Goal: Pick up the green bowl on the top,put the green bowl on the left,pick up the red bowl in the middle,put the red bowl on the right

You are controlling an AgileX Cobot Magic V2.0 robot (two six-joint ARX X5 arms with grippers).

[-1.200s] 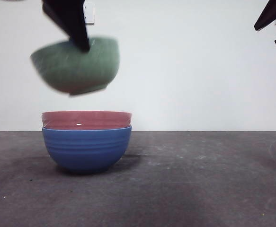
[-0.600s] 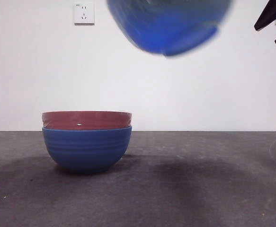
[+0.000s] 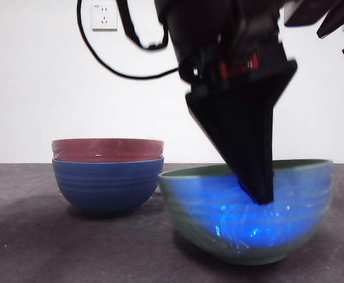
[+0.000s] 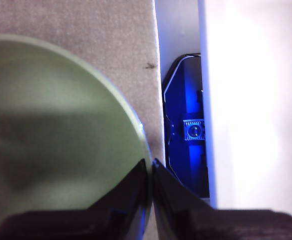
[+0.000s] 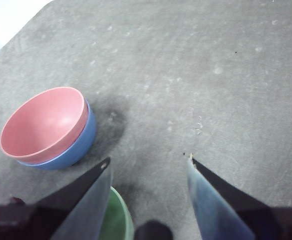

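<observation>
Since half a second ago the green bowl has come down from high in the front view, where it was a blue blur near the top edge, to the table. It now sits low and close to the camera, just right of the stacked bowls, and whether its base rests fully on the surface cannot be told. Its outer wall shows strong blue glare, while the rim and inside stay sage green.

The left gripper reaches down from above, big and dark, with a black cable looping behind it. Its jaws are clamped on the bowl's rim, one inside and one outside the wall (the left wrist view shows them pinched together on the green edge).

The red bowl sits nested in the blue bowl at the left, farther back; the stack has not shifted. From the right wrist view the red bowl shows its pale pink inside, with the blue bowl around it.

The right gripper hangs above the table with its jaws spread apart and nothing between them, and a sliver of the green bowl shows beneath it.
</observation>
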